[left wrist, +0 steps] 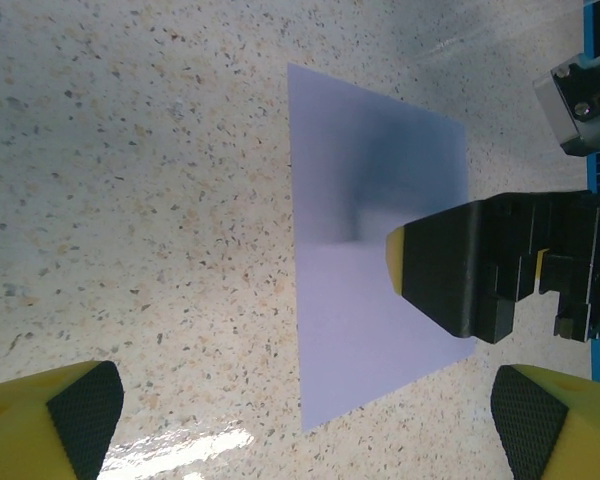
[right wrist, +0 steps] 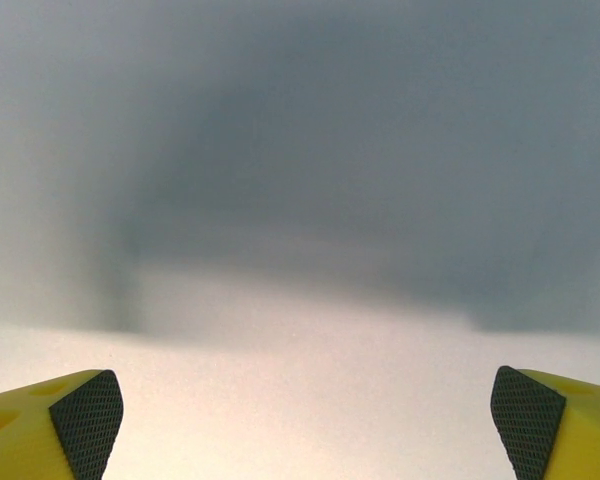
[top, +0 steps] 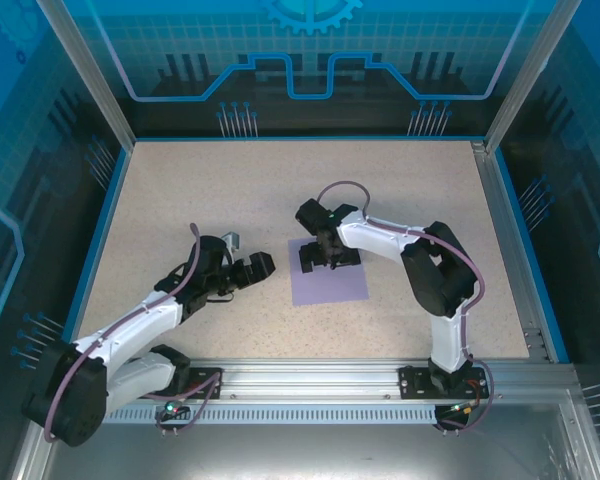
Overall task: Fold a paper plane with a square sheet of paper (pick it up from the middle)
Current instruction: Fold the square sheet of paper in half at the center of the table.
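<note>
Because the square sheet of paper point(top: 335, 288) lies dead flat on the speckled table point(top: 180, 190), with no edge or corner lifted, the main risk is that the pick from the middle fails. The right gripper point(top: 330, 260) hangs low over the sheet, its claw spread wide and holding nothing. Its wrist camera looks down at blurred lavender very close below, with a soft shadow across it, and I cannot tell whether the fingertips touch the paper.

If the fingers close without enough downward pressure, I judge they will slide over the smooth surface and raise no pinch. If they press too hard, they may drag the whole sheet across the table, or crumple a ragged ridge where a clean fold is wanted. From above, the gripper seems to sit toward the sheet's far half rather than its exact centre. A lift from there could leave the paper hanging lopsided.

The left gripper point(top: 256, 266) waits just beside the sheet's left edge, apart from it, its claw likewise spread wide and empty. Since it pins nothing, the sheet is free to skid or turn under the right arm's push. Should both arms move inward together, their fingers could collide above the paper.

No container is part of this scene: the sheet rests directly on the tabletop, and nothing lies on it.
</note>
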Available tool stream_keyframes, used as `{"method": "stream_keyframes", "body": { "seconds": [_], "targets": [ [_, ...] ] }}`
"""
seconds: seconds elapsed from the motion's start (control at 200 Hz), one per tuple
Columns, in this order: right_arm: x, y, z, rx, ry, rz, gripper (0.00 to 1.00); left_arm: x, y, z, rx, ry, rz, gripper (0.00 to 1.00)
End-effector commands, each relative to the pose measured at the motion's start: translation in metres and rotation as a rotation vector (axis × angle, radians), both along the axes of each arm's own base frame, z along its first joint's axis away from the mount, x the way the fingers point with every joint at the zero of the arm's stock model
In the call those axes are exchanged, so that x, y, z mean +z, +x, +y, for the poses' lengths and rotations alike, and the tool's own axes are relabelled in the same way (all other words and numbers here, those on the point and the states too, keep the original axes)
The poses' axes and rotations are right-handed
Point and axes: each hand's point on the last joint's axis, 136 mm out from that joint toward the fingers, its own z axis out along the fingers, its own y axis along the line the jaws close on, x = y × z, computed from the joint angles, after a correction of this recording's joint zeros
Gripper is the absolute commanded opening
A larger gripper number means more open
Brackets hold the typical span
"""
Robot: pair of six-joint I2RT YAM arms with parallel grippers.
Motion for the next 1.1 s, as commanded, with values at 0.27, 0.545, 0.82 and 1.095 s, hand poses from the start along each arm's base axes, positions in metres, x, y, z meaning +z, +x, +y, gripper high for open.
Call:
{"method": "stream_keyframes", "body": {
  "seconds": [0.27,0.545,0.82,1.095],
  "targets": [
    [-0.047,-0.026,-0.008,-0.067,-0.048,0.166,0.99,0.015,0.007,-0.013,-0.041,-0.043,-0.024,0.99],
    [-0.067,-0.038,-0.016,-0.080,-0.066,0.207,0.96,0.014,0.005,-0.013,-0.039,-0.042,-0.017,0.99],
    [-0.061,-0.032,-0.015,-0.074,-0.074,0.189,0.88,0.014,0.005,-0.012,-0.037,-0.040,-0.016,0.99],
    [-0.050,-0.024,-0.009,-0.054,-0.063,0.160,0.84,0.012,0.003,-0.011,-0.039,-0.033,-0.011,0.99]
  ]
}}
